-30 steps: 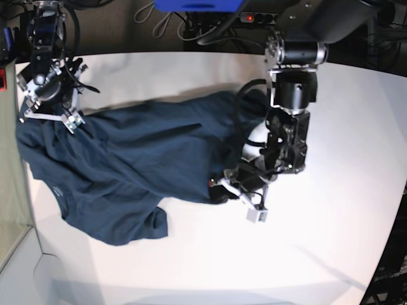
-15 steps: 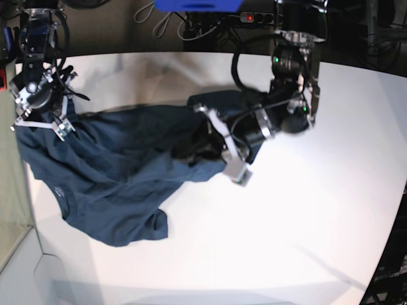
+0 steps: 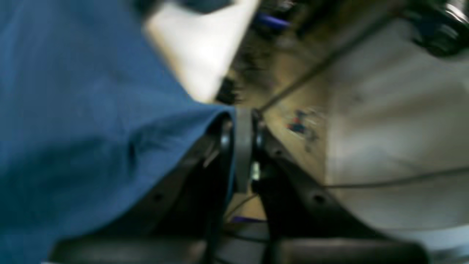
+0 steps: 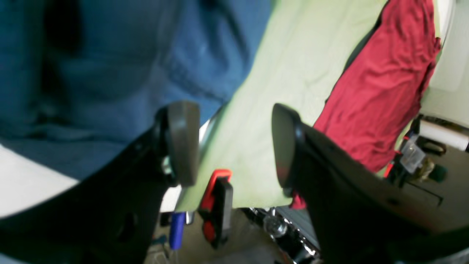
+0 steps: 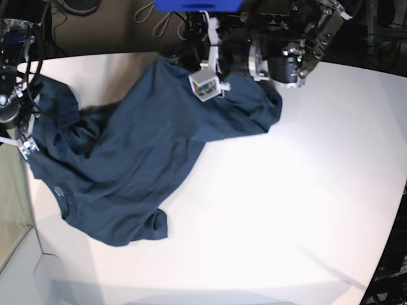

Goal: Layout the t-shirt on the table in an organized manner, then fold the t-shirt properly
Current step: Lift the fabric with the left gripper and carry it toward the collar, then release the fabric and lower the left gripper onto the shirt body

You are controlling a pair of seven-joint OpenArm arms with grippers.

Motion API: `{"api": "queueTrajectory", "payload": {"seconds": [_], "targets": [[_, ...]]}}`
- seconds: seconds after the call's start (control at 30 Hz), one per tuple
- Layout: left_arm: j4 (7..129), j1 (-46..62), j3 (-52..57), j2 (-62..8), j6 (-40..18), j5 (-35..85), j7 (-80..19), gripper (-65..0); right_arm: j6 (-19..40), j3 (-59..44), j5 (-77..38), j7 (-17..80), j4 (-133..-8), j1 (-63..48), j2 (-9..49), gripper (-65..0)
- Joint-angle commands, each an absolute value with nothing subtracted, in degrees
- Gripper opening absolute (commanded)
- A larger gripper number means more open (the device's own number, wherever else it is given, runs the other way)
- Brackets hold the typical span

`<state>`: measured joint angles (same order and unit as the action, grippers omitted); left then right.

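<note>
The t-shirt [image 5: 137, 159] lies crumpled across the table [image 5: 299, 210], one edge lifted toward the far rim, the rest slack and bunched below my left gripper [image 3: 240, 146]. I judge it light, limp and easy to drag, so it will sag and fold on itself wherever it is not held; seams, hem corners or shoulders look like the best places to pinch. My left gripper is clamped tight on a thin fold of the t-shirt, cloth hanging off to one side of the jaws. My right gripper [image 4: 234, 143] stands spread with nothing between the jaws; the t-shirt sits just beside one finger, red cloth [image 4: 384, 84] and pale green cloth [image 4: 293, 73] lie beyond it.
</note>
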<state>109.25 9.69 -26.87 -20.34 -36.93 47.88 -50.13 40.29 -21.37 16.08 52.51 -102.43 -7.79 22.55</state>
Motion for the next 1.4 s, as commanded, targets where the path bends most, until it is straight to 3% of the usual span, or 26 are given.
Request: {"api": "queueTrajectory", "payload": {"seconds": [0.0,0.13,0.3,0.57,0.63,0.8,0.9,1.0,1.13,1.37], "targets": [[110.37,9.27,-26.15,-21.23,-37.05,48.48,-49.01,-64.8,40.00,-22.02,16.66,52.53,-103.43,-7.16,23.60,-32.9],[108.70,8.04,-29.58,-21.41,-40.00,47.25,-49.36,-64.8,40.00,-21.67,16.66,52.70,-103.43,-7.08,23.25,-32.9],[106.33,3.56,-32.40,-21.14,-40.00,47.16,-56.04,-64.8,40.00,-20.35,16.66,52.62,-103.60,-6.73,21.41,-32.9],[108.97,-0.04,-31.96,-21.32,-40.00,47.16,-57.45,-63.4,40.00,-15.08,16.66,52.70,-106.07,-6.73,19.47,-32.9],[109.05,-0.40,-31.87,-21.32,-40.00,47.25,-57.45,-57.1,40.00,-14.81,16.66,52.53,-106.07,-6.73,18.59,-32.9],[109.23,-1.71,-31.87,-20.97,-40.00,47.25,-57.01,-20.8,40.00,-11.21,16.66,52.70,-105.98,-5.49,18.15,-32.9],[109.32,-3.74,-31.08,-20.88,-40.00,47.25,-56.92,-8.2,40.00,-10.59,16.66,52.79,-105.98,-5.32,18.15,-32.9],[108.79,-4.44,-26.59,-19.03,-40.00,47.25,-56.84,-3.9,40.00,-10.59,16.66,52.79,-105.89,-5.32,17.89,-32.9],[104.31,-5.05,-16.75,-12.70,-40.00,46.55,-56.84,-3.6,40.00,-10.59,16.66,52.79,-105.98,-5.49,16.57,-32.9],[79.78,-15.34,-7.52,2.51,-40.00,35.82,-56.84,-3.6,40.00,-10.51,16.66,52.79,-107.91,-6.20,12.26,-32.9]]}}
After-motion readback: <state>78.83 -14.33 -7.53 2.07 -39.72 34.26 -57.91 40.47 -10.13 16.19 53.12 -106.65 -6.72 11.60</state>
